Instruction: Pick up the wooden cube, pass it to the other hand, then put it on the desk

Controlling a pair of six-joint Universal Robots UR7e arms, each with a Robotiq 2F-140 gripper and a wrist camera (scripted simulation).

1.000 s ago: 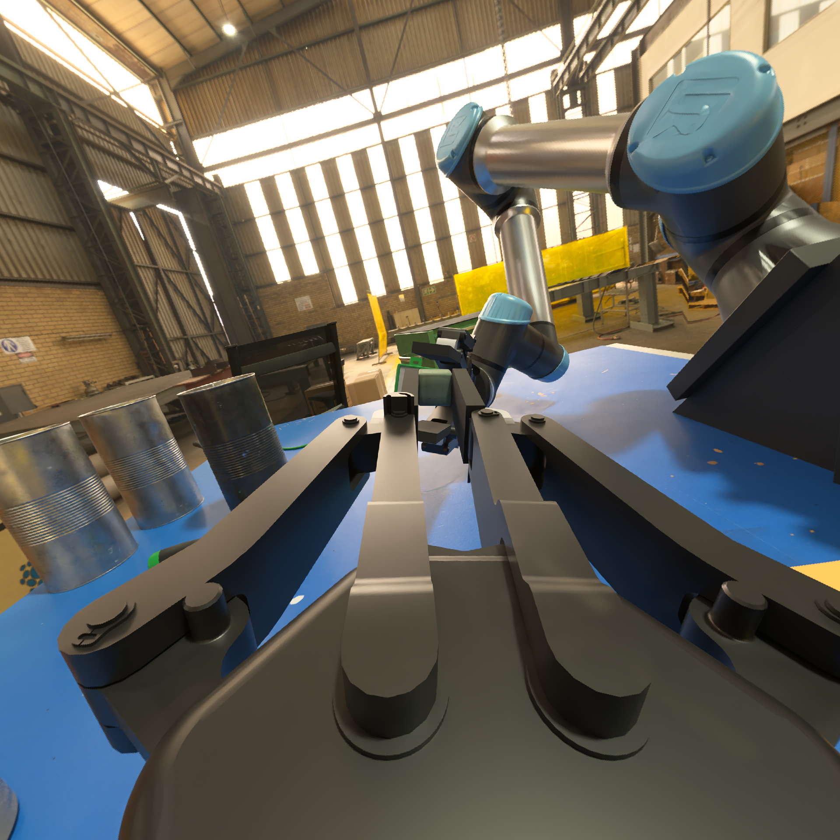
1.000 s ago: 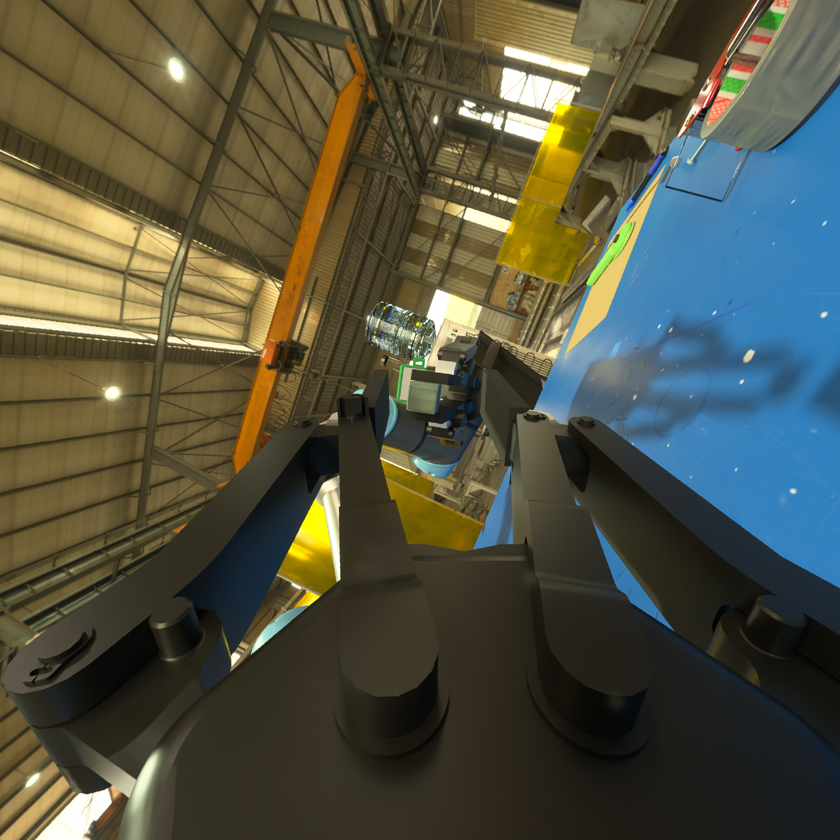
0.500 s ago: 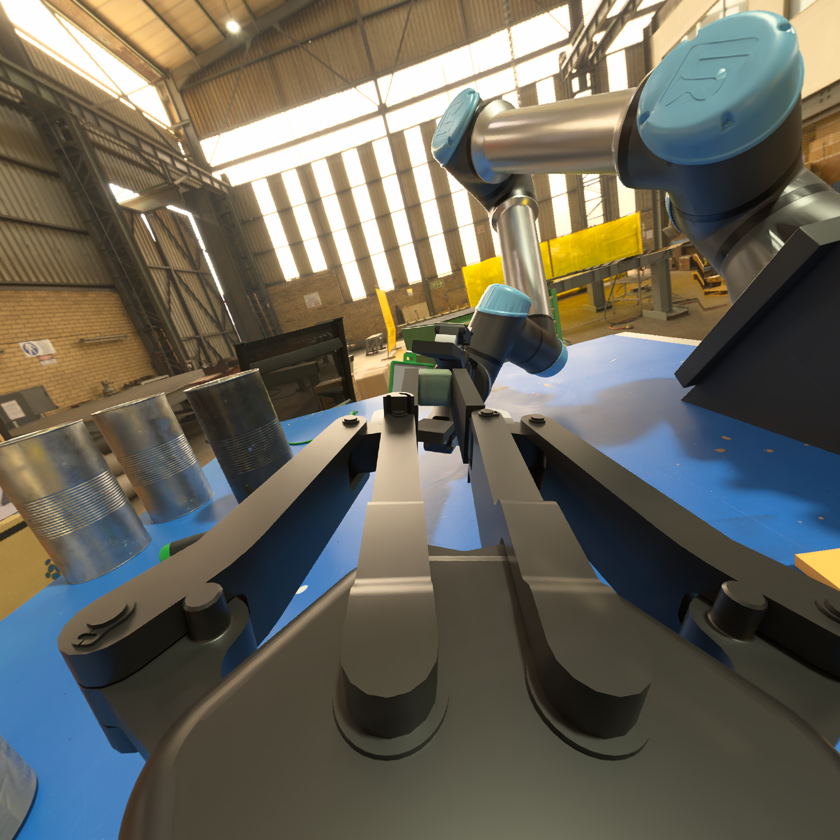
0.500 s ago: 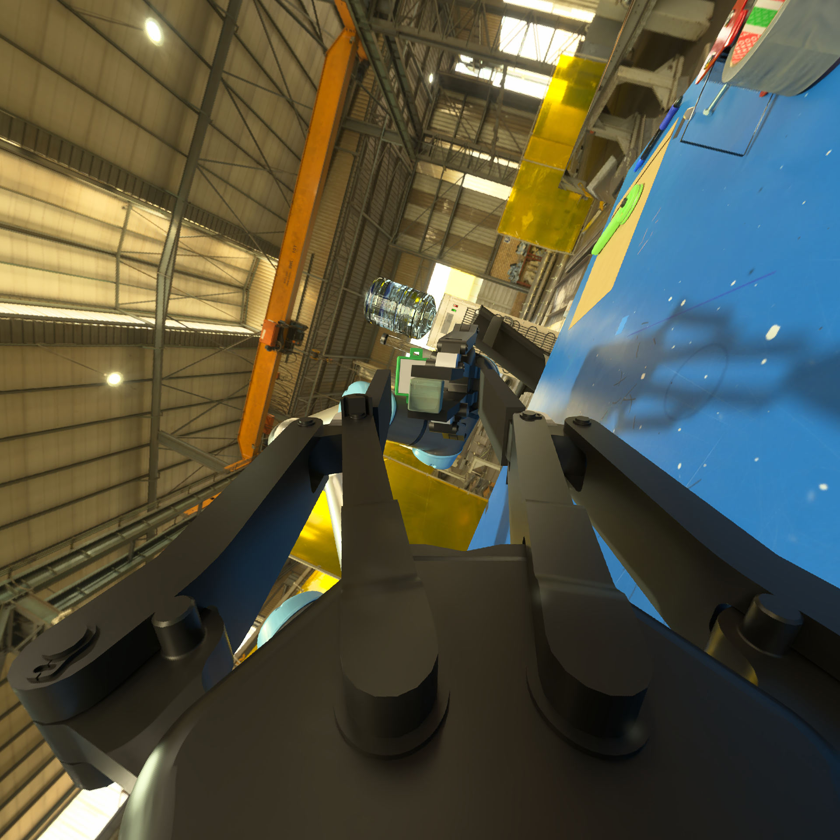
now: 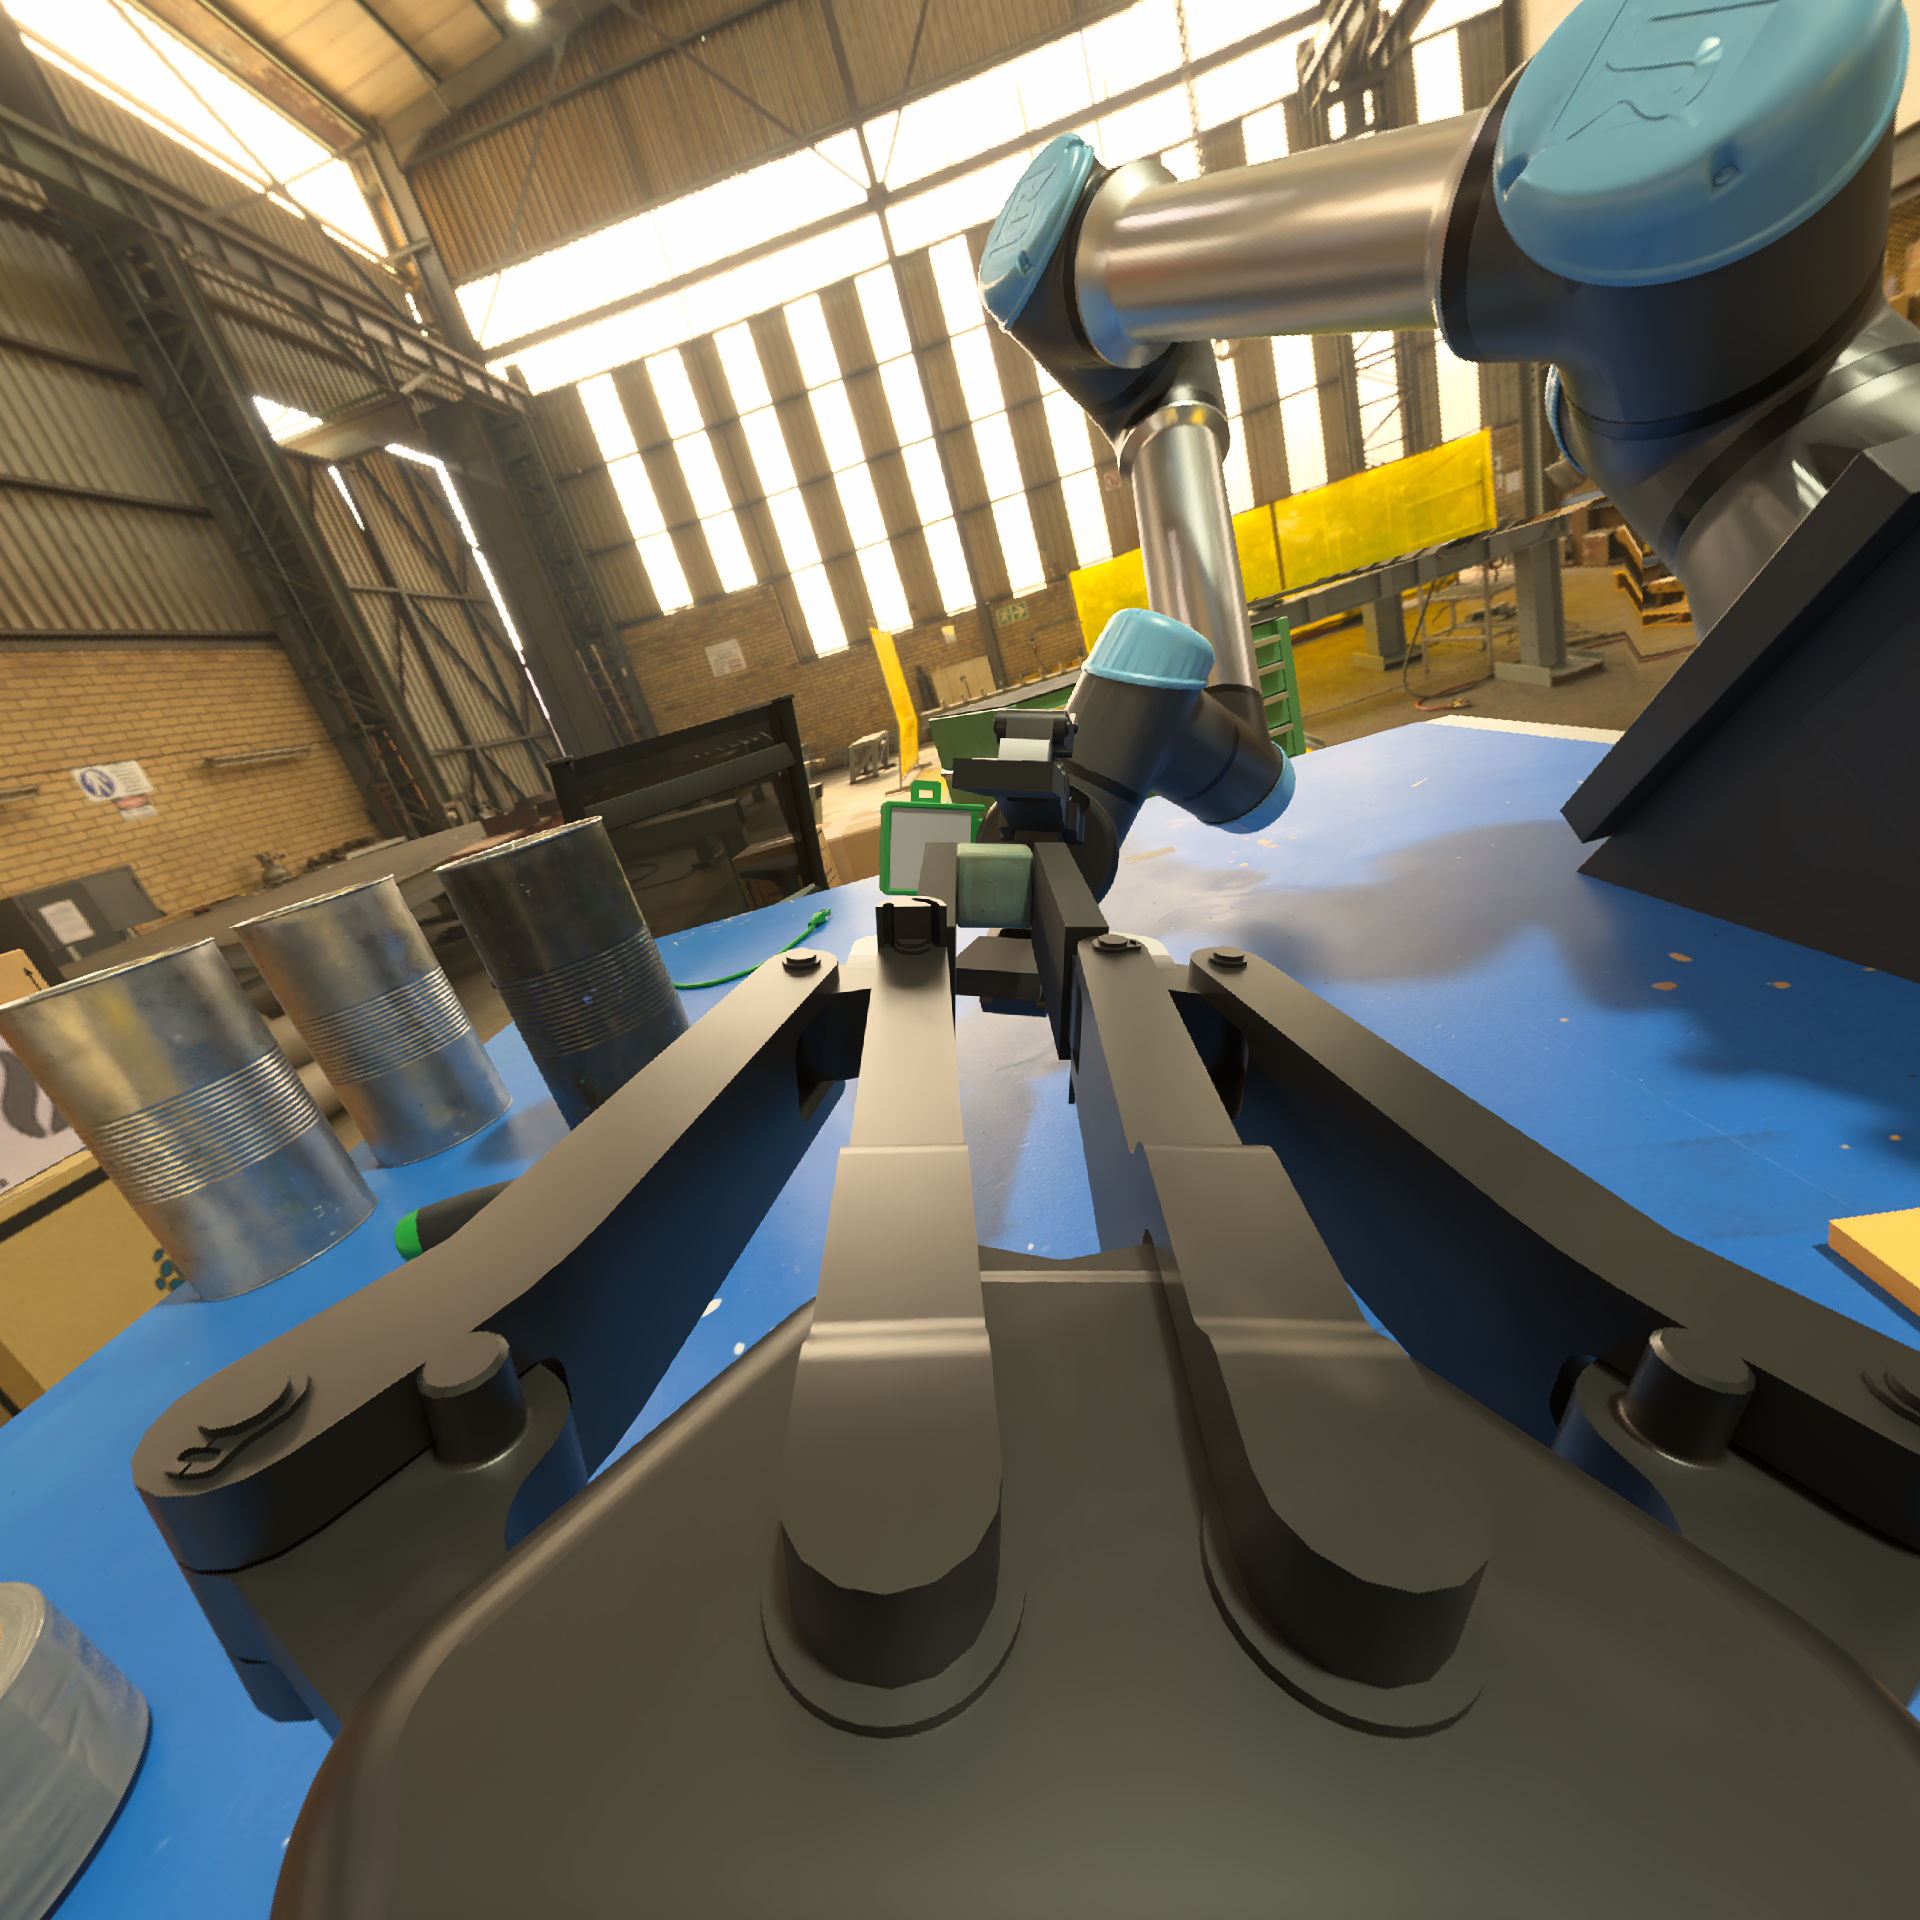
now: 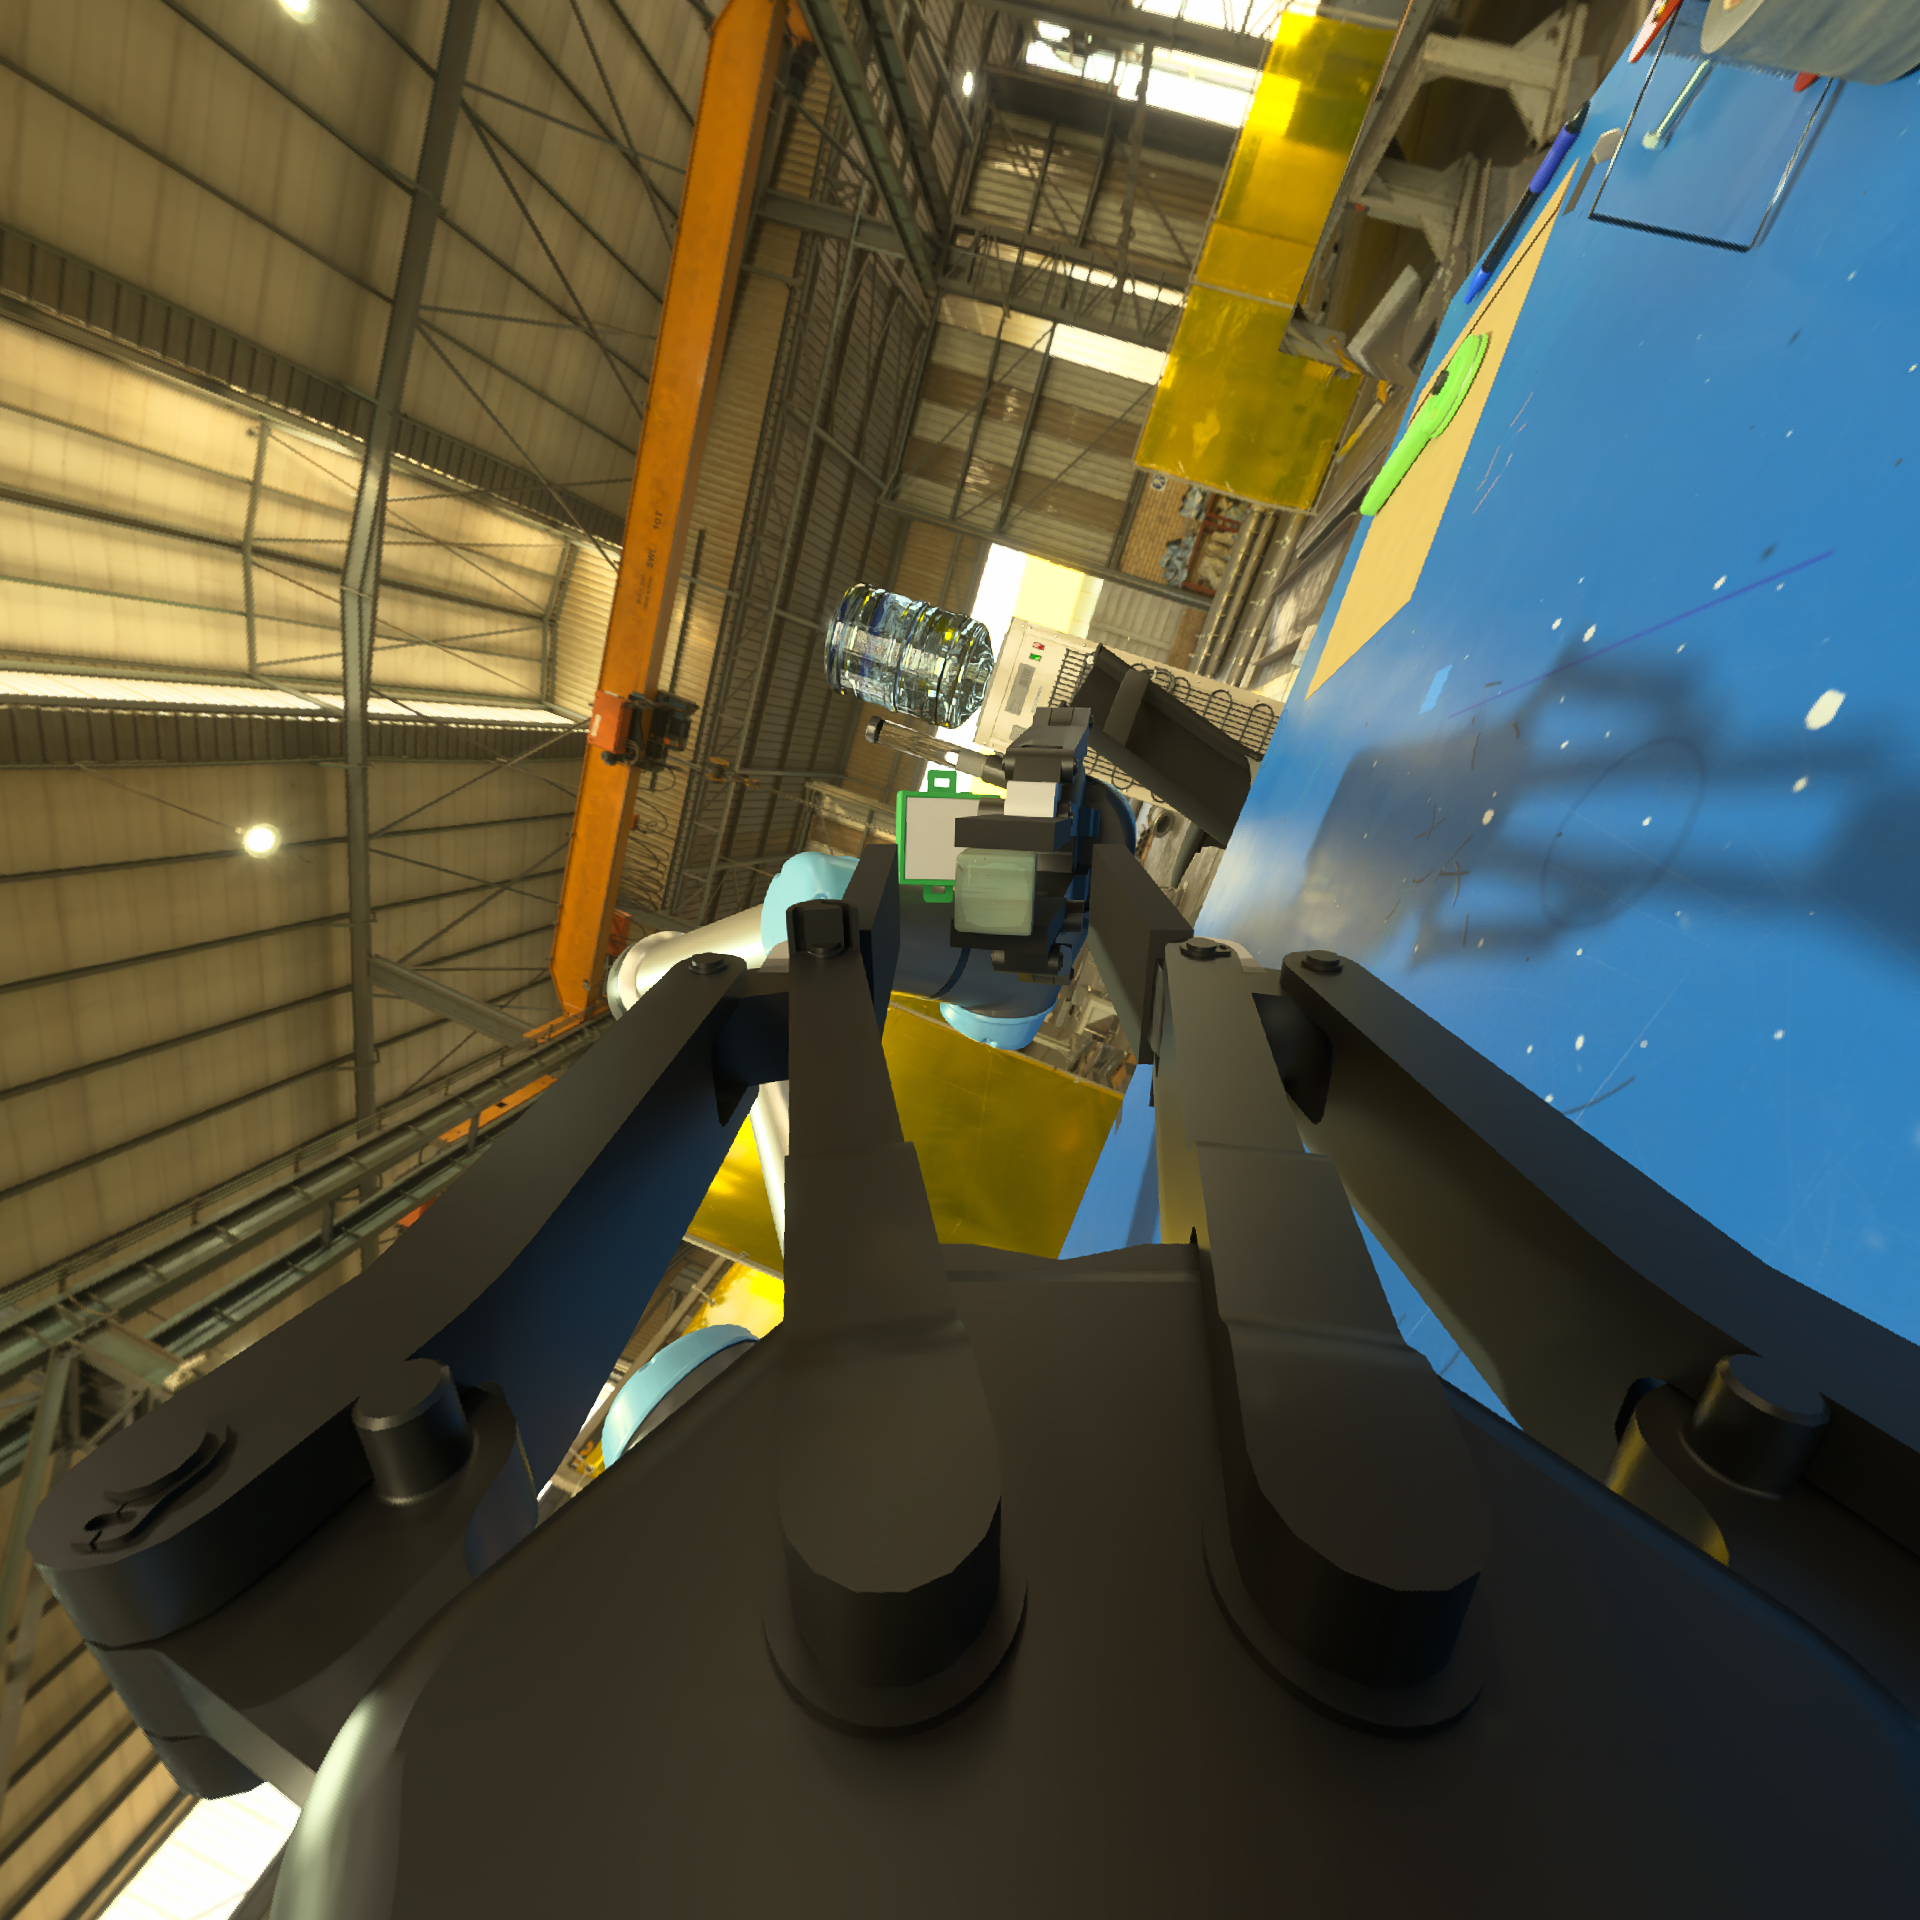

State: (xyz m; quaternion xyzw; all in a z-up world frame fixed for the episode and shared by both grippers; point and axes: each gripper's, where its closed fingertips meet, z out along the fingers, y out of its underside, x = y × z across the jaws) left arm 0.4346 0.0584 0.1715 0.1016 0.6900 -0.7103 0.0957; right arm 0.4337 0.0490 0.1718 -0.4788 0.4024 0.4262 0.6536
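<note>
Note that the left gripper (image 5: 992,925) is clenched on the wooden cube (image 5: 994,883): in the left wrist view the pale block sits at the fingertips, with the right-hand finger flat against its side. Confirm this in the right wrist view, where the left gripper's dark fingers (image 6: 1003,831) lie against the top and bottom faces of the cube. The right gripper (image 6: 987,930) faces it head-on and is released; its two fingers straddle the cube with a visible gap on each side, touching neither face. You find the cube in the air above the blue desk (image 5: 1455,1039), between both sets of fingers and resting on no surface. A green-framed tag (image 5: 914,847) shows just behind the cube. Three metal cans (image 5: 374,1029) stand upright in a row on the desk to the left, well apart from the grippers, and a grey tape roll (image 5: 52,1745) lies at the lower left edge.
</note>
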